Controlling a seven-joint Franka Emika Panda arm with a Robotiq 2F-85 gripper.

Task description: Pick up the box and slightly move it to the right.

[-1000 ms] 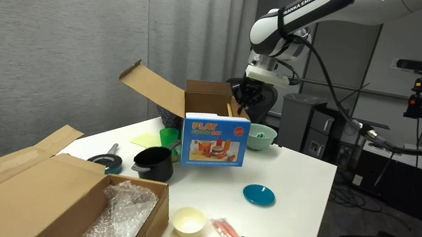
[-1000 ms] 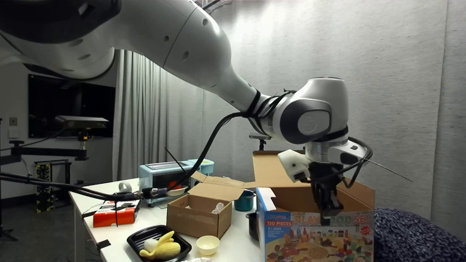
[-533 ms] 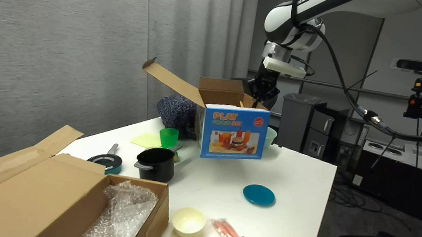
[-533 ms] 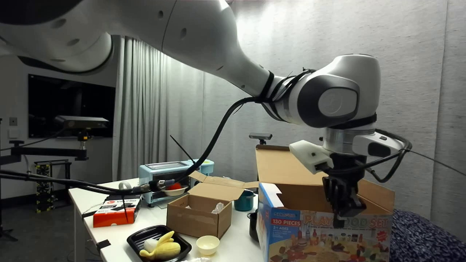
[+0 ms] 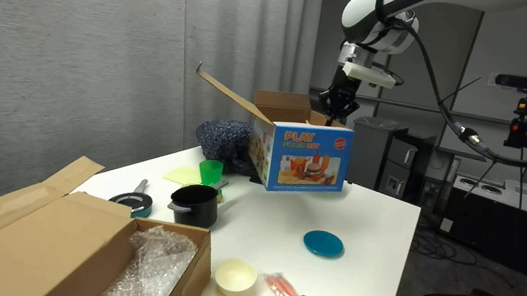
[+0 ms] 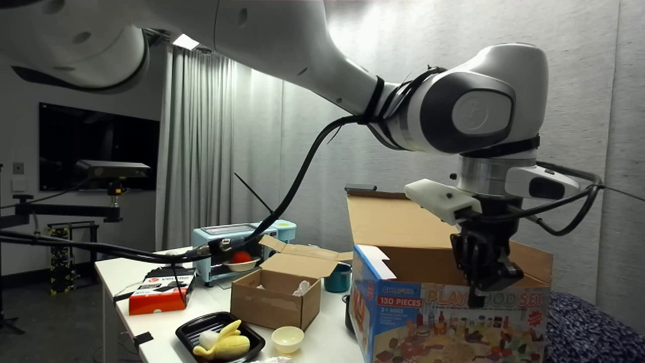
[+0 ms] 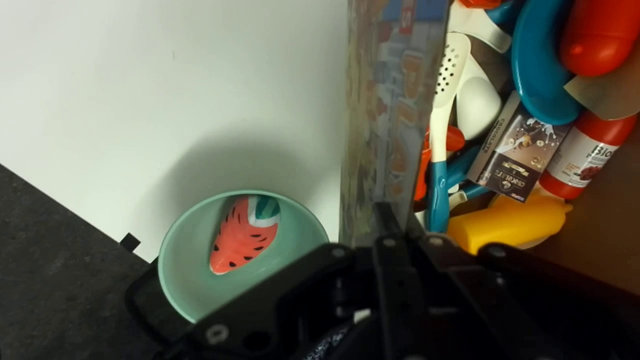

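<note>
The box (image 5: 312, 162) has a blue printed front with toy pictures and open brown flaps. It also shows in an exterior view (image 6: 448, 327). My gripper (image 6: 476, 300) is shut on the top edge of one side wall, one finger outside and one inside. The box hangs from this wall, slightly tilted, above the white table. In the wrist view, the gripper (image 7: 402, 225) pinches the box's wall (image 7: 387, 115). Inside the box lie toy utensils (image 7: 442, 125), a chocolate pack (image 7: 517, 150) and other toys. The inner finger is mostly hidden by the wall in the exterior views.
A mint bowl (image 7: 305, 245) with a watermelon piece stands near the table edge, beside the box. A teal plate (image 5: 323, 243), black pot (image 5: 195, 205), green cup (image 5: 211, 171) and large brown carton (image 5: 52, 242) are on the table. Dark speckled fabric (image 5: 223, 145) lies behind.
The box, held by my gripper, has moved up and to the right in an exterior view and turned a little, showing more of its side. The gripper stays shut on the wall.
</note>
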